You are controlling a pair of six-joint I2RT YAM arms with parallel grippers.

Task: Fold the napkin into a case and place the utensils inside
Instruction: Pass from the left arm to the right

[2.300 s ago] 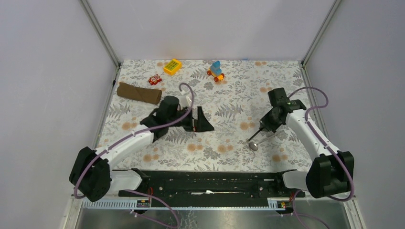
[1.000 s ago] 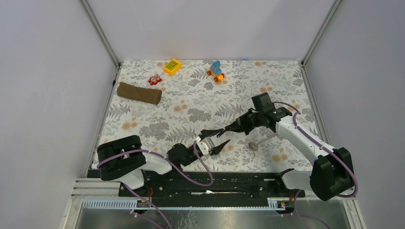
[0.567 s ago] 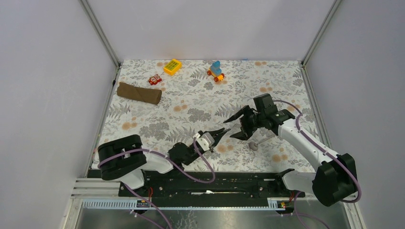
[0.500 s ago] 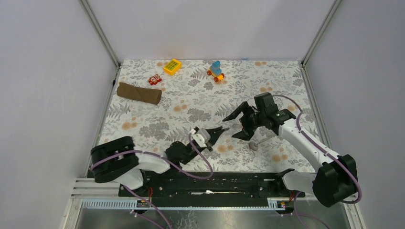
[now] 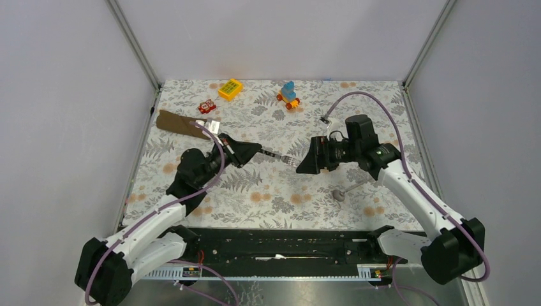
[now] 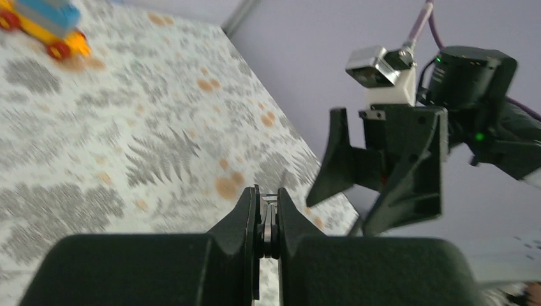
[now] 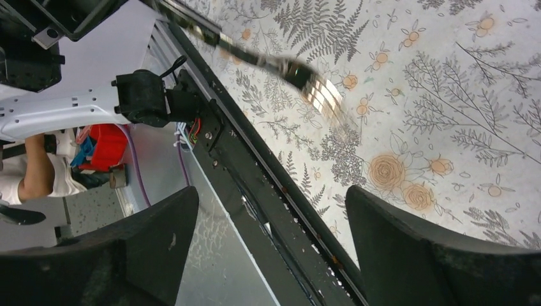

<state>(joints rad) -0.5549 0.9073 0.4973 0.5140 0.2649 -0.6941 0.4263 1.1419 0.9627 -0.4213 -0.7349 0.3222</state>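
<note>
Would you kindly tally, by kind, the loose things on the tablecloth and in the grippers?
Toys: 3 (yellow block, small red toy, blue and orange wheeled toy)
Utensils: 2 (spoon on the cloth, fork held in the left gripper)
Folded brown napkin: 1
Total: 6
</note>
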